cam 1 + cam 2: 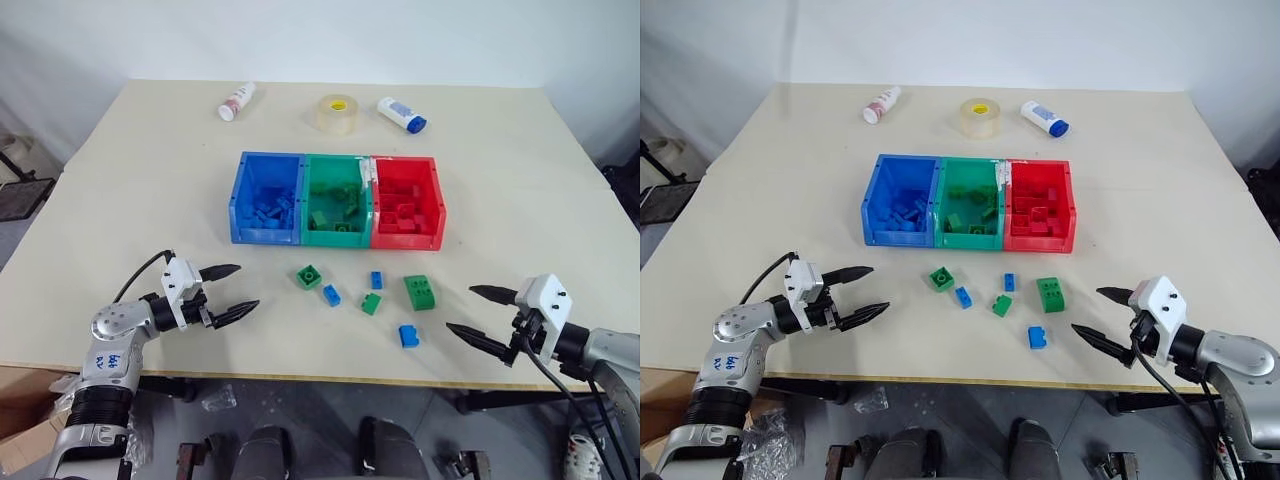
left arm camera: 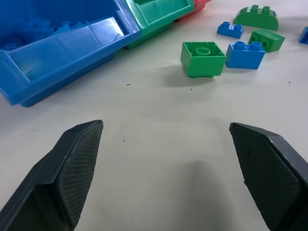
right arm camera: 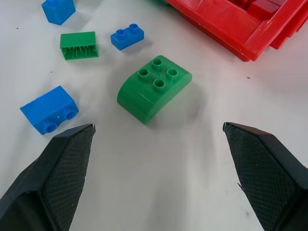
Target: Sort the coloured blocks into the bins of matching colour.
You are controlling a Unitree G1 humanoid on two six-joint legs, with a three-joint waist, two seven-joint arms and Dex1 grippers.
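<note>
Three joined bins stand mid-table: blue point(image 1: 263, 236), green point(image 1: 336, 239) and red point(image 1: 407, 240), each holding bricks of its own colour. Several loose blocks lie in front of them: a green square one point(image 1: 309, 277), a blue one point(image 1: 331, 295), a small blue one point(image 1: 376, 280), a small green one point(image 1: 371, 304), the larger green one point(image 1: 420, 292) and a blue one point(image 1: 408, 335). My left gripper point(image 1: 248, 287) hovers open left of the blocks, empty. On the other side my right gripper point(image 1: 459, 308) is open and empty, facing the larger green block point(image 3: 153, 86).
A tape roll point(image 1: 337, 113) and two small white bottles point(image 1: 237, 101) point(image 1: 402, 114) lie at the far side of the beige table point(image 1: 120, 200). The table's front edge runs just below both grippers. Bare tabletop lies to the left and right of the bins.
</note>
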